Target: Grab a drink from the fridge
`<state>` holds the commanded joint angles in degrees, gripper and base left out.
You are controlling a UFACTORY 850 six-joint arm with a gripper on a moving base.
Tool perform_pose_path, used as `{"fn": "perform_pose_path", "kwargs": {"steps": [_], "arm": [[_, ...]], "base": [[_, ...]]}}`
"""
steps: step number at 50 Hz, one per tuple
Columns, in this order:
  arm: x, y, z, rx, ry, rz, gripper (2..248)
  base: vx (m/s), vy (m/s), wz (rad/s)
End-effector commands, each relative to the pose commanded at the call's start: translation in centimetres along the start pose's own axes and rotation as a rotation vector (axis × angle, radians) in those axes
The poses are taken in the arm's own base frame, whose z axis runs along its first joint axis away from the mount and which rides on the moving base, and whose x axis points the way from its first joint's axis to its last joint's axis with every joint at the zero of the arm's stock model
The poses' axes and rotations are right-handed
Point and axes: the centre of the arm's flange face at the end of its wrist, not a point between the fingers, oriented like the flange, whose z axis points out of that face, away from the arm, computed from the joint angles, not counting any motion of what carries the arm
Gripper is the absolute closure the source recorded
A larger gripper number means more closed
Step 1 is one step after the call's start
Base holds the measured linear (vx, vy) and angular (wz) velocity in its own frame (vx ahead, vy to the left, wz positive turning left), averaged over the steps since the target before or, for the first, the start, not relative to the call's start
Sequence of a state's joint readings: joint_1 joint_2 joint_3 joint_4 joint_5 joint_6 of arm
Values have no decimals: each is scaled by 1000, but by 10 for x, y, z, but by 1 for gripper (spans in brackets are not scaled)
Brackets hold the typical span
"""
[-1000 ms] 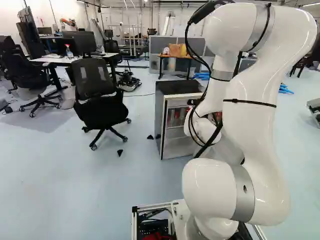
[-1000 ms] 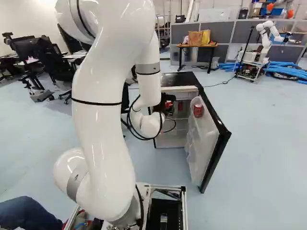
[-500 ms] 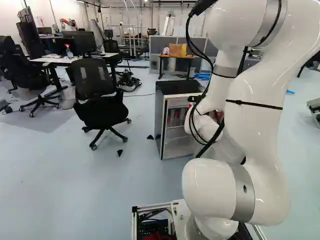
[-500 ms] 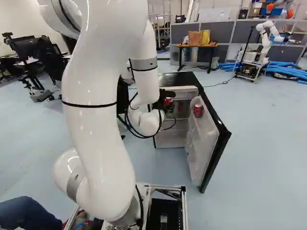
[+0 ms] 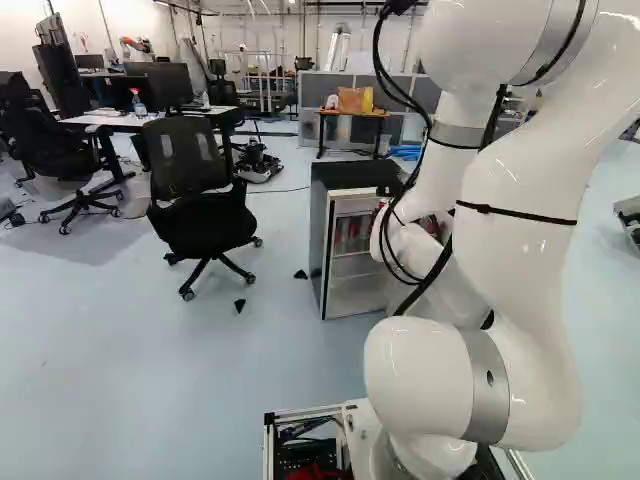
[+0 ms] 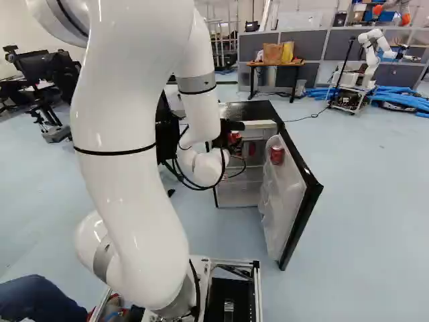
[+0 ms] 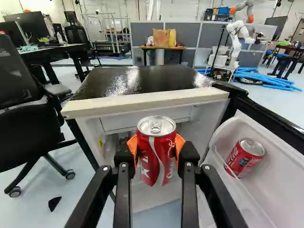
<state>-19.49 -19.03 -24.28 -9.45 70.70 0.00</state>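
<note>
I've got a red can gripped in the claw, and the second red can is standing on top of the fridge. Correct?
Not quite: the second red can is in the rack of the open fridge door, as the wrist view shows. The claw does grip a red can.

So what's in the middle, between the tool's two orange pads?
A red can. The orange pads hold it from both sides, as the wrist view shows.
</note>
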Motion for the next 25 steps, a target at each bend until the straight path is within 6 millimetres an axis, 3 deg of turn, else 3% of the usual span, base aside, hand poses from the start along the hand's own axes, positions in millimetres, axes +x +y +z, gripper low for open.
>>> {"fn": "perform_pose_path", "kwargs": {"steps": [25], "arm": [[21,-1,6,4,8,-12,152]], "base": [[0,0,0]]}}
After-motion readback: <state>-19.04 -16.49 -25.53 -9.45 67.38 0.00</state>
